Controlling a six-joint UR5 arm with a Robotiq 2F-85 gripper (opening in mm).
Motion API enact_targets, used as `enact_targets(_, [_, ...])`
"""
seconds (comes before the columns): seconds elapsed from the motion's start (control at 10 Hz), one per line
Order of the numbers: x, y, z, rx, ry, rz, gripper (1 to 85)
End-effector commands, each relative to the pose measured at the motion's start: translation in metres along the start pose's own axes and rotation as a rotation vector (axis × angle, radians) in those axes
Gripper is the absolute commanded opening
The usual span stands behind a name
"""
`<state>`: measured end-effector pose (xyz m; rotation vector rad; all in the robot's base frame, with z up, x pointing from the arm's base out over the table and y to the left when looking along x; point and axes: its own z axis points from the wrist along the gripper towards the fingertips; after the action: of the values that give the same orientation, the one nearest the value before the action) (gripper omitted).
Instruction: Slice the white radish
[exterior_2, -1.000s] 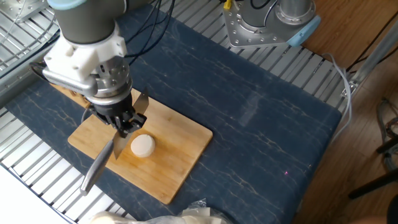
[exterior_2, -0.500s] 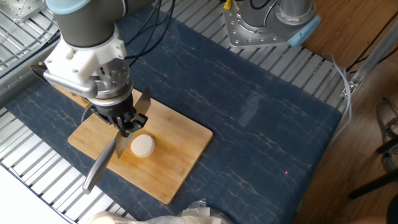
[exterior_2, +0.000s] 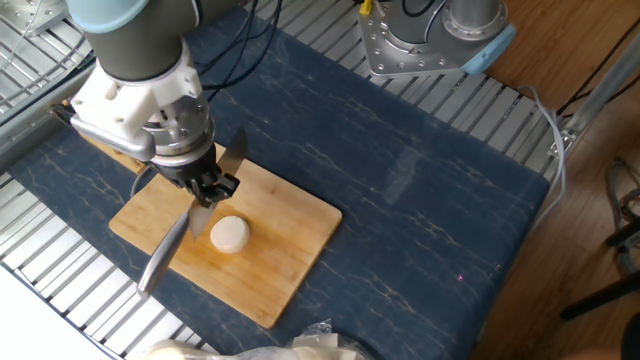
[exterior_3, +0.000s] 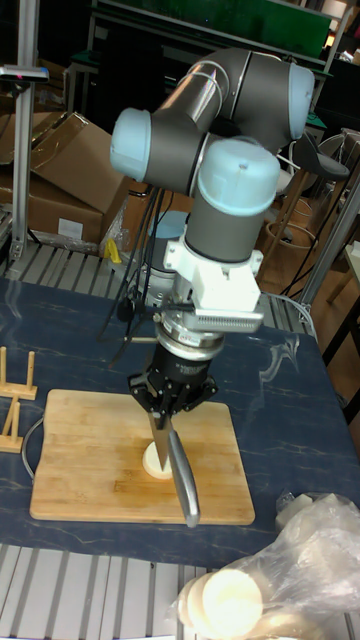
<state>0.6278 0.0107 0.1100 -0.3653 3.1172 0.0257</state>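
Note:
The white radish (exterior_2: 229, 233) (exterior_3: 157, 462) is a small cream-white round puck. It lies whole near the middle of the wooden cutting board (exterior_2: 290, 230) (exterior_3: 80, 450). My gripper (exterior_2: 207, 186) (exterior_3: 172, 400) hangs just above and to the left of it in the fixed view. It is shut on a knife (exterior_2: 165, 255) (exterior_3: 183, 485). The knife's grey handle slants down past the radish toward the board's front edge. The blade (exterior_2: 232, 160) sticks out on the other side of the fingers. In the tall fixed view the blade hangs just over the radish; I cannot tell whether it touches.
A bag of whitish plastic wrap (exterior_2: 300, 348) (exterior_3: 290, 560) lies at the table's front edge. A small wooden rack (exterior_3: 12, 400) stands left of the board. A second robot base (exterior_2: 430, 40) sits at the back. A dark blue mat (exterior_2: 420, 200) covers the slatted metal table.
My gripper and the knife have shifted slightly. The radish has not moved.

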Motion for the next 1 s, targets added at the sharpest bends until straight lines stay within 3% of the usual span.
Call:
enact_targets(0.0, [-0.021,0.008,0.018,-0.002,-0.021,-0.007,1.0])
enact_targets(0.3, [-0.016,-0.002,0.019,0.025,0.004,-0.025,1.0])
enact_targets(0.9, [-0.02,-0.001,0.023,0.015,0.006,-0.019,1.0])
